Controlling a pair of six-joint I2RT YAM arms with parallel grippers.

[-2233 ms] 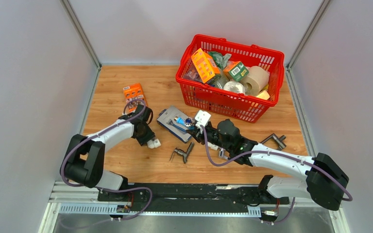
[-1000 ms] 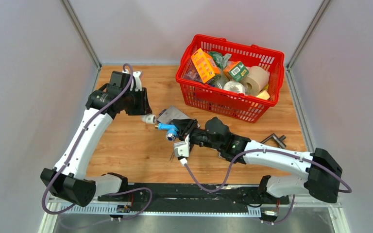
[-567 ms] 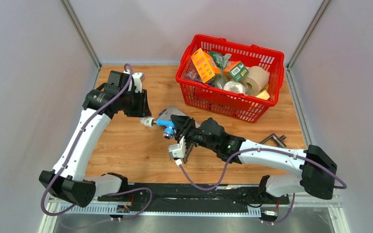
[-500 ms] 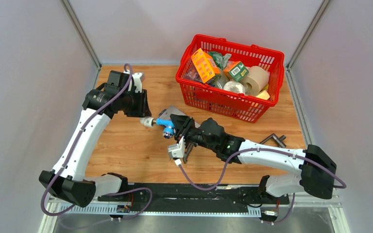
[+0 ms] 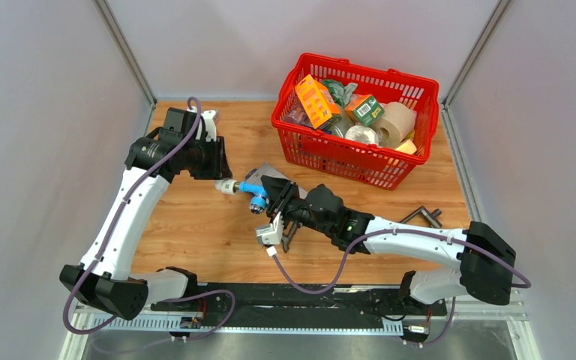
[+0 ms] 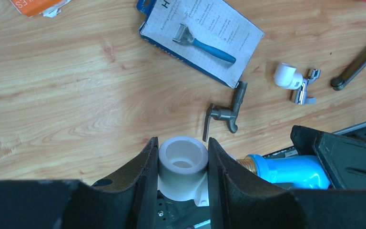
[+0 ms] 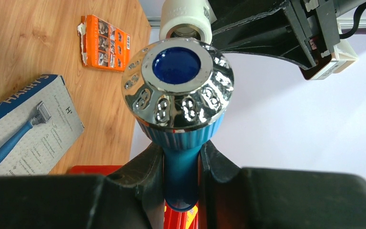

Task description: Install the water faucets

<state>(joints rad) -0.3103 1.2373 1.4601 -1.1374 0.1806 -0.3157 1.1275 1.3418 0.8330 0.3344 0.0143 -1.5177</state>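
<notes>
The left arm has lifted off the wooden table (image 5: 195, 232) since two seconds ago, when it worked low on the boards. Now both arms meet in mid-air left of centre, and the last half second brought almost no change.

Nearest on the table lie a dark grey metal tap (image 6: 224, 112) with a bent lever, and to its right a chrome tap (image 6: 301, 88) with a smooth white elbow.

Above them the right gripper (image 7: 181, 176) is clenched on the water faucet (image 7: 178, 93), its black fingers pinching the ribbed light-blue neck. The faucet's round cap is dimpled, mirror-bright chrome with a dark blue disc set in it. The left gripper (image 6: 183, 183) is clamped on the white fitting (image 6: 182, 157), a matte plastic cylinder with an open socket. A brass collar on the faucet's glossy blue body lies right beside the fitting; whether they are joined I cannot tell.

Farther off, a flat grey-and-blue razor pack (image 6: 200, 38) lies on the boards, with a small orange carton (image 7: 104, 43) to the far left. At the far right stands a red plastic lattice basket (image 5: 360, 161) full of goods.
</notes>
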